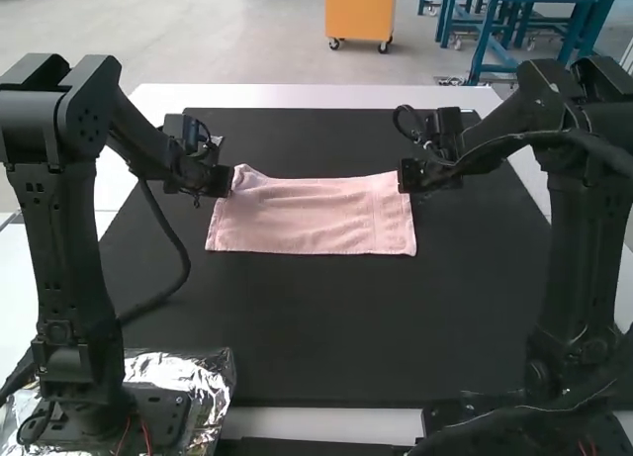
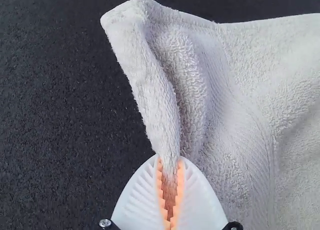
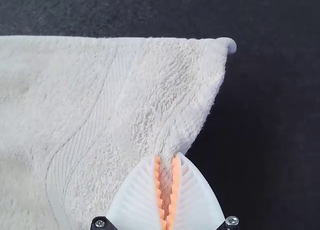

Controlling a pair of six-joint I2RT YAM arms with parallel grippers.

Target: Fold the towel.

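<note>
At opposite sides, my left end effector (image 2: 170,165) and right end effector (image 3: 167,162) each pinch an edge of the towel (image 1: 315,217), spread between them over the black mat (image 1: 346,327), so I should move both evenly, keeping it lightly taut.

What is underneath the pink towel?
The black mat shows around the towel, so it most likely continues beneath. The towel covers the area directly under it, so I cannot tell whether anything else is there.
</note>
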